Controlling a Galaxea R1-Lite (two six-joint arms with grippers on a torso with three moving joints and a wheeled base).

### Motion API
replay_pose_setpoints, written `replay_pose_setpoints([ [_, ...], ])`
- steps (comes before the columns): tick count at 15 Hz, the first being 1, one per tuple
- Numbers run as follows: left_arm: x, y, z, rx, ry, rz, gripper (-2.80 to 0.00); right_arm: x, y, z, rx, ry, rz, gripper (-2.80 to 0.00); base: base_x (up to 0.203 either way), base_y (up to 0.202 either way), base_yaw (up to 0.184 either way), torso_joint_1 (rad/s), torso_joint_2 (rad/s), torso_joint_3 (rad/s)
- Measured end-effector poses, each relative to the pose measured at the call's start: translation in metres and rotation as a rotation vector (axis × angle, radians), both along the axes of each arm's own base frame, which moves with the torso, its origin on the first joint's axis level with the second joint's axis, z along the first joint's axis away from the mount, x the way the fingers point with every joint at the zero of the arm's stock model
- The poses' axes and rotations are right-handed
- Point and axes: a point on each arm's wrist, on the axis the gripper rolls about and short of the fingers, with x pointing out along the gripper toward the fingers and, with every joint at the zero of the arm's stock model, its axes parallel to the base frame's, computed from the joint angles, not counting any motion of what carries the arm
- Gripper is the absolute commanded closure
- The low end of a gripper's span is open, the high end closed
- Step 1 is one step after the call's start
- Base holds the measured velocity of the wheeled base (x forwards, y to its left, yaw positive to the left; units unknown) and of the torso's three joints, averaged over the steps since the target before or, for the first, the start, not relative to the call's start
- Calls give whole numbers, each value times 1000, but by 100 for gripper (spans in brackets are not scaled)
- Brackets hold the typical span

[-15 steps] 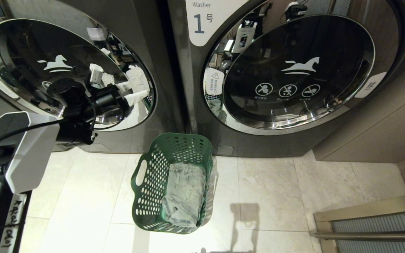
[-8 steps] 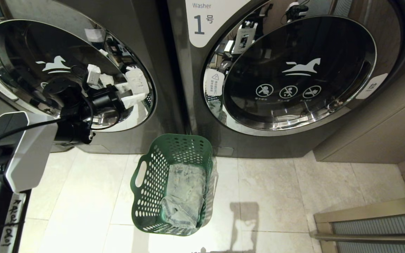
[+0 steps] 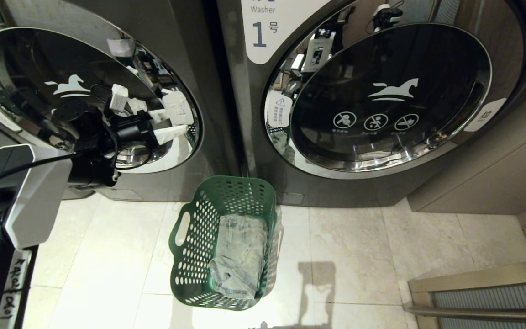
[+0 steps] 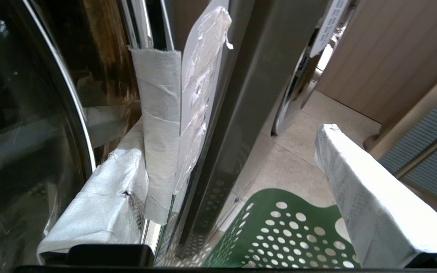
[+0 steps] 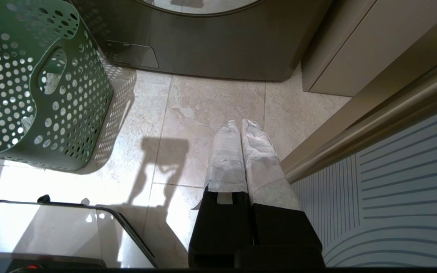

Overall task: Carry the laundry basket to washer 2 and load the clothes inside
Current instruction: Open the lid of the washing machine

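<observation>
My left claw (image 3: 171, 116) sits wide apart at the upper left of the frame, against the right edge of the left washer (image 3: 85, 96) door, and it has crept a touch leftward and the wrist has rolled over the last second. I judge I'm lining up on the door's edge to pull it open. The green basket (image 3: 190, 237) stands on the floor at lower centre, the jeans (image 3: 238, 256) inside. Right claw (image 5: 240, 131) hangs pinched together over the tiles, empty.
</observation>
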Motion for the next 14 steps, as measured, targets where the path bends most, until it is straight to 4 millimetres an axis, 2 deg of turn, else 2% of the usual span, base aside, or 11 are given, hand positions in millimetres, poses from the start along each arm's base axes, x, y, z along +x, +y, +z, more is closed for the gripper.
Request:
replay_pose_setpoints([
  [14, -15, 1, -2, 25, -24, -41, -280, 0, 0, 0, 0, 0, 0, 0, 0, 0, 0, 0, 0, 0],
])
